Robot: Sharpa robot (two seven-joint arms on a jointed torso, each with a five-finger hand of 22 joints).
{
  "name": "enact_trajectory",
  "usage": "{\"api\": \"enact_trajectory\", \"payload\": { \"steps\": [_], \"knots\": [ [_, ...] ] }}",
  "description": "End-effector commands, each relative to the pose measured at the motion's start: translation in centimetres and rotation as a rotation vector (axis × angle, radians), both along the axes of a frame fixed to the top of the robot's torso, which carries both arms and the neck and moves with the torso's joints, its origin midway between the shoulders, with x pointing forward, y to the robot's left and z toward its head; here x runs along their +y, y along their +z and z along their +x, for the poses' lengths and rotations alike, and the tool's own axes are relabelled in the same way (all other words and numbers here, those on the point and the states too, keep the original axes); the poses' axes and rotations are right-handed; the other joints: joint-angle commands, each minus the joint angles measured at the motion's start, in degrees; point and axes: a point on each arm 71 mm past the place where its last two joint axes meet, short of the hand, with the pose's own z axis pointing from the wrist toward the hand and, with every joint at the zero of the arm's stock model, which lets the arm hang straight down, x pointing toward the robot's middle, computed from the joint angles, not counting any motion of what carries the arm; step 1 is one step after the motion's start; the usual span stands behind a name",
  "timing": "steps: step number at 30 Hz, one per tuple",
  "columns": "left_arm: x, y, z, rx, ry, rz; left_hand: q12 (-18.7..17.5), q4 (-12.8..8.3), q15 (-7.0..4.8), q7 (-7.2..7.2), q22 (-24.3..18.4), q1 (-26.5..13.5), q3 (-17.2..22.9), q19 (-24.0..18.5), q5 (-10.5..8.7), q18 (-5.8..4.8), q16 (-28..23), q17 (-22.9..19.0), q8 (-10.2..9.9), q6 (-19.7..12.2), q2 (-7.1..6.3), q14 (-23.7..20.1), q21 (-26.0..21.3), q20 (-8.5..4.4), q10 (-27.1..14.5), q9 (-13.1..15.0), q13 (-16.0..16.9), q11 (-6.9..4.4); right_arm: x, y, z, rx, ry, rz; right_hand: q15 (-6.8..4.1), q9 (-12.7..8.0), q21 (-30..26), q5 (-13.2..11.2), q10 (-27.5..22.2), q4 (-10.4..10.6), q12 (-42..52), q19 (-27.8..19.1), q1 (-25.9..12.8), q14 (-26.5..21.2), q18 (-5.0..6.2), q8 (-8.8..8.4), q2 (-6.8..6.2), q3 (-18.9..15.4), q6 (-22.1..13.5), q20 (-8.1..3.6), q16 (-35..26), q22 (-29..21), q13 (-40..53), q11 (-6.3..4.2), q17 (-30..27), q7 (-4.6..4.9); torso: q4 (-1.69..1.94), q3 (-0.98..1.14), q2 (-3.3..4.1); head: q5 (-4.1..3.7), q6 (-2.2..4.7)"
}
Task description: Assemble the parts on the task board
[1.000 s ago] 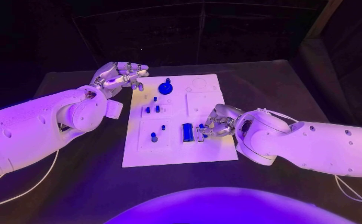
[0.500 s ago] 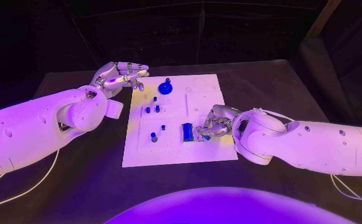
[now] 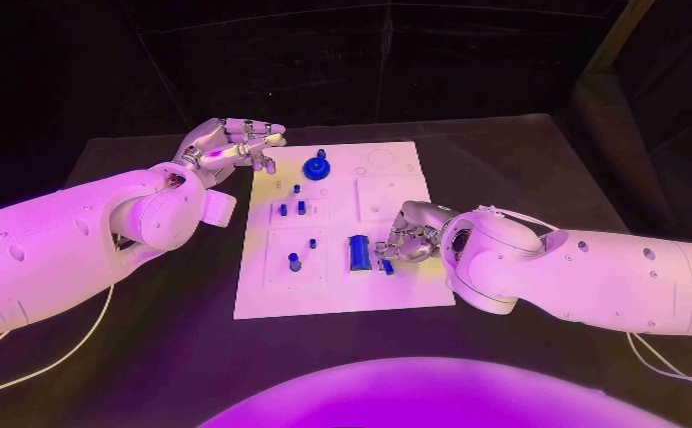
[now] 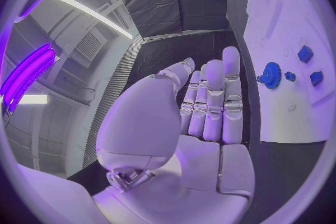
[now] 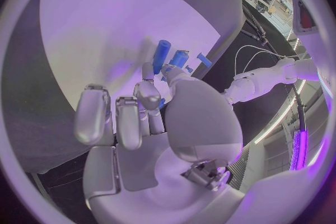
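The white task board lies in the middle of the table. On it stand a blue gear, several small blue pegs and a long blue block. My right hand rests over the board's right half, just right of the long block, and pinches a small blue part between thumb and finger; the right wrist view shows that part at the fingertips. My left hand hovers off the board's far left corner, fingers straight and holding nothing. The gear lies just to the right of it.
The black table reaches round the board on all sides. The board's far right quarter carries only shallow recesses. The right wrist view shows a blue cylinder and a block ahead of the fingers.
My right hand has edged a little left, closer to the long blue block, with the small part still in its fingers. The left hand has not moved.
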Motion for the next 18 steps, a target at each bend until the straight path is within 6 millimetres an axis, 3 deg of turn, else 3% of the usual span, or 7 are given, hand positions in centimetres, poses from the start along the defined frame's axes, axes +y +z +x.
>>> {"api": "enact_trajectory", "payload": {
  "steps": [1,5,8,13,18],
  "knots": [
    [-0.11,0.11,0.00,-0.001,-0.010,-0.009,0.2,-0.3,0.07,-0.05,-0.1,0.1,-0.1,-0.2,0.16,0.75,0.0,-0.1,0.2,-0.5,0.01,-0.5,-0.4,0.20,-0.4,-0.1,0.1,0.01,0.18,-0.06,-0.06,0.002,0.021,-0.013,-0.46,0.1,0.4,-0.3,0.0,-0.8,-0.2,0.1,1.7,4.1,-1.11,0.04,1.09,-0.1,0.0,-0.41,0.2,0.1,0.1,-0.21,6.1,-0.29,-0.06,0.02,-0.02,0.02,0.05],
    [-0.13,0.11,0.01,-0.001,-0.011,-0.009,0.2,-0.3,0.07,-0.05,-0.1,0.1,-0.1,-0.2,0.16,0.75,0.0,-0.1,0.2,-0.5,0.01,-0.5,-0.4,0.20,-0.4,-0.1,0.1,0.01,0.14,-0.10,0.02,-0.003,0.024,-0.026,-0.68,0.4,0.4,-1.9,0.2,-3.1,0.0,0.1,5.0,4.1,-1.13,0.38,2.12,0.8,-0.1,-0.58,0.4,0.3,0.5,-0.49,6.4,-0.59,0.01,0.03,0.02,-0.03,0.08],
    [-0.12,0.11,0.00,0.000,-0.011,-0.009,0.2,-0.3,0.07,-0.05,-0.1,0.1,-0.1,-0.2,0.16,0.75,0.0,-0.1,0.2,-0.5,0.01,-0.5,-0.4,0.20,-0.4,-0.1,0.1,0.01,0.10,-0.12,0.06,-0.005,0.024,-0.032,-0.79,0.6,0.4,-5.2,0.4,-4.7,0.2,0.1,7.1,4.2,-1.14,0.61,2.99,2.2,-0.2,-0.73,0.6,0.3,0.7,-0.61,6.8,-0.69,0.03,0.03,0.04,-0.05,0.06],
    [-0.12,0.10,0.01,0.000,-0.011,-0.008,0.2,-0.3,0.07,-0.05,-0.1,0.1,-0.1,-0.2,0.16,0.75,0.0,-0.1,0.2,-0.5,0.01,-0.5,-0.4,0.20,-0.4,-0.1,0.1,0.01,0.14,-0.08,0.13,-0.014,0.020,-0.029,-0.70,0.8,0.5,-6.7,1.2,-4.0,1.4,0.2,5.6,4.3,-1.20,0.93,3.63,2.4,0.1,-0.67,0.9,0.5,1.7,-0.56,7.3,-0.68,-0.04,0.04,0.04,-0.04,0.02],
    [-0.14,0.09,0.00,0.002,-0.013,-0.008,0.2,-0.3,0.07,-0.05,-0.1,0.1,-0.1,-0.2,0.16,0.75,0.0,-0.1,0.2,-0.5,0.01,-0.5,-0.4,0.20,-0.4,-0.1,0.1,0.01,0.08,-0.03,0.22,-0.025,0.009,-0.022,-0.69,1.0,0.7,-9.8,1.8,-2.2,2.2,0.4,2.8,4.4,-1.26,1.21,3.90,1.7,0.4,-0.63,1.2,0.8,2.4,-0.55,7.7,-0.69,-0.01,0.02,0.07,-0.08,-0.08]
  ]
}}
